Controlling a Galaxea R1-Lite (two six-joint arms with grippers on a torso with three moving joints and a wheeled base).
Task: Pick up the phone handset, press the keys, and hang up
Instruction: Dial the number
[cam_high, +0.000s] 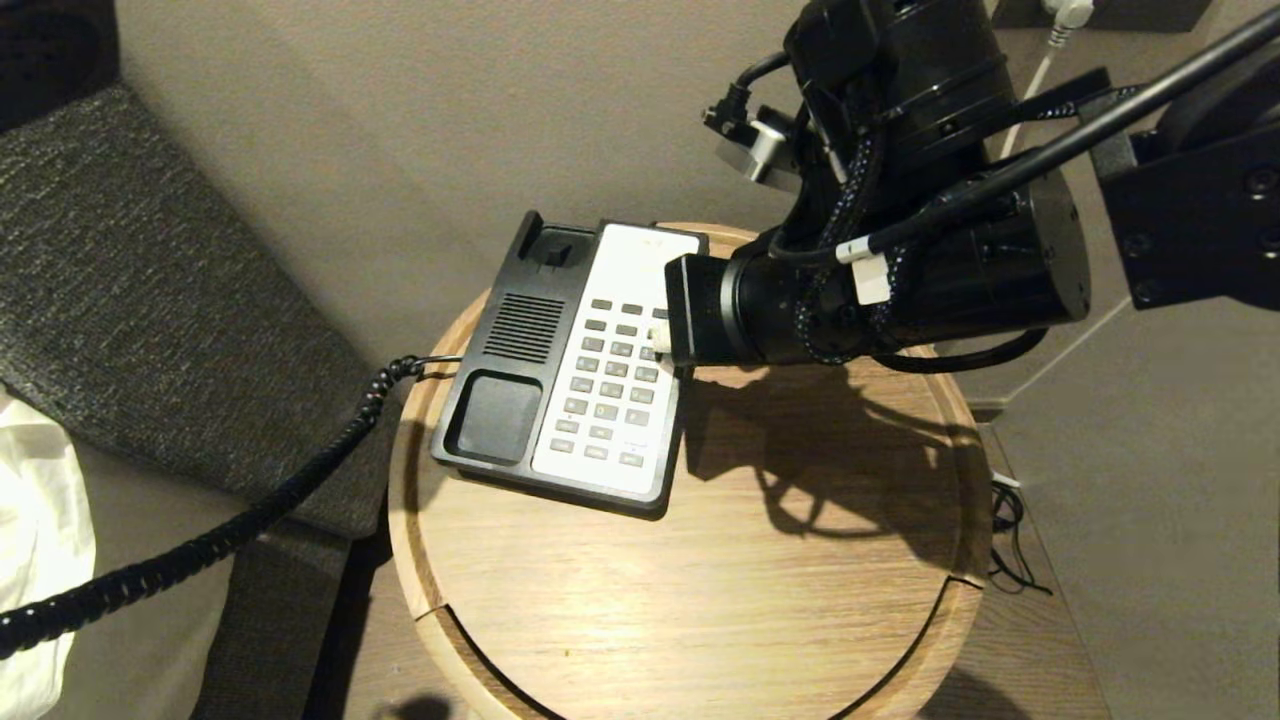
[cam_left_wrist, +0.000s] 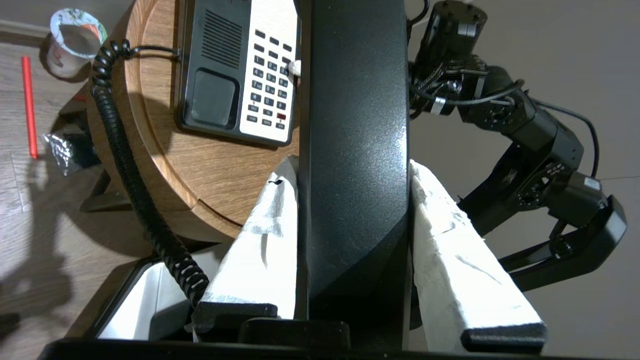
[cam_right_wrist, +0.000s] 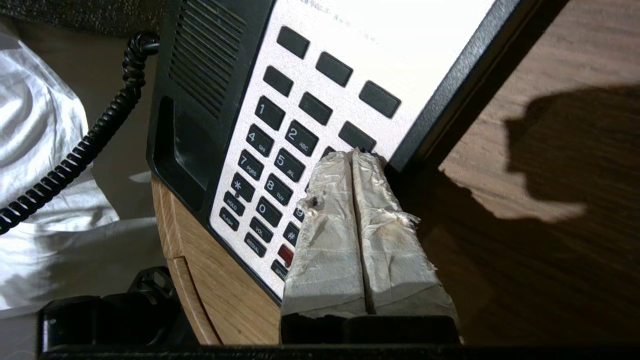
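Handset (cam_left_wrist: 355, 150) first: on my left wrist feed I see a long, glossy black bar with a faint speckle, its long axis running straight away from the camera toward the phone base (cam_left_wrist: 235, 75). My left claw (cam_left_wrist: 352, 170) pinches it between white-wrapped fingers (cam_left_wrist: 260, 235), off the round wooden counter (cam_left_wrist: 200, 165). Its coiled cord (cam_high: 200, 540) trails off the counter's left side. My right claw (cam_right_wrist: 354, 157) is pressed together, tips on the keypad (cam_right_wrist: 280, 165).

One phone base (cam_high: 560, 385), one handset (cam_left_wrist: 355, 150), one coiled cord (cam_high: 200, 545), one round table (cam_high: 700, 600), two grippers counted, left gripper (cam_left_wrist: 352, 200), right gripper (cam_right_wrist: 352, 157); one cup (cam_left_wrist: 75, 40) seen at 10 o'clock
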